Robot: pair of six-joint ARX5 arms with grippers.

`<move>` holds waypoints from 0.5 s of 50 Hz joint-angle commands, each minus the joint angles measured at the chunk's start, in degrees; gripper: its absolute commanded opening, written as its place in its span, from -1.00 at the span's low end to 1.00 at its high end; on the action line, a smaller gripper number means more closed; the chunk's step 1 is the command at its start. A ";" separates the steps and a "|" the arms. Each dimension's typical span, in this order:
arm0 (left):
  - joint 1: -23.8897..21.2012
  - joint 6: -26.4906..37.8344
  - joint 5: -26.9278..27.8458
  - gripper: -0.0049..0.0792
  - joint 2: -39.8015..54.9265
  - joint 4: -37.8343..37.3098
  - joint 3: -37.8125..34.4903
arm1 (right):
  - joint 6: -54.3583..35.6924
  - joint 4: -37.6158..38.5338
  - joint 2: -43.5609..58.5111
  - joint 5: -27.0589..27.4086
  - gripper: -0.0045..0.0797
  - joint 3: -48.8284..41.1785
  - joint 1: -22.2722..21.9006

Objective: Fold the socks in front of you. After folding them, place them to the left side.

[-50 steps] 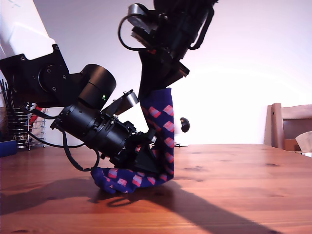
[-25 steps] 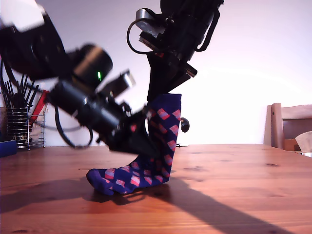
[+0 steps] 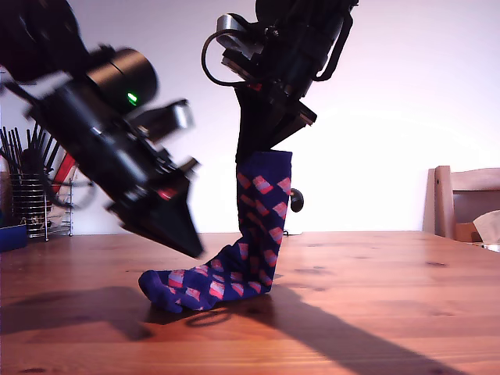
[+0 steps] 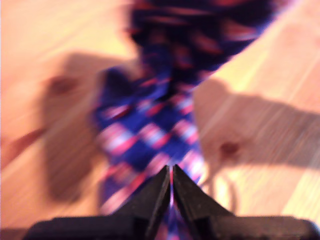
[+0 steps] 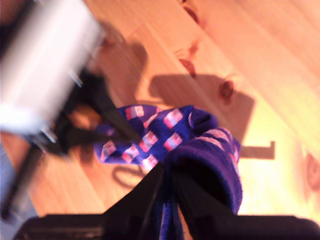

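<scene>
The socks are dark navy-purple with pink-red squares. They hang upright from my second gripper, which is shut on the cuff, and the foot end lies on the wooden table. The second wrist view looks down the held socks from my second gripper, with the blurred first arm beside them. My first gripper is off the table at the exterior view's left, apart from the socks. Its jaws look shut with nothing in them, and the socks lie blurred beyond.
A wire rack with dark utensils and a blue object stand at the exterior view's far left. A wooden chair stands at the exterior view's right. The arms cast long shadows across the table.
My first gripper has lifted off the socks' foot end and swung away toward the exterior view's left. The socks' leg has been drawn up straighter by my second gripper.
</scene>
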 commanded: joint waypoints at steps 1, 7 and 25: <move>1.29 0.81 -0.02 -0.93 -2.16 -1.31 -0.42 | 0.33 -0.02 0.35 -0.52 -0.92 -0.52 1.77; 3.54 1.51 0.00 -0.93 -3.98 -5.20 -0.42 | 1.25 0.22 0.35 -0.50 -0.92 -0.52 3.78; 12.07 1.86 -0.39 -0.93 -10.78 -12.76 -0.42 | 4.61 1.97 1.14 -0.46 -0.92 -0.52 9.42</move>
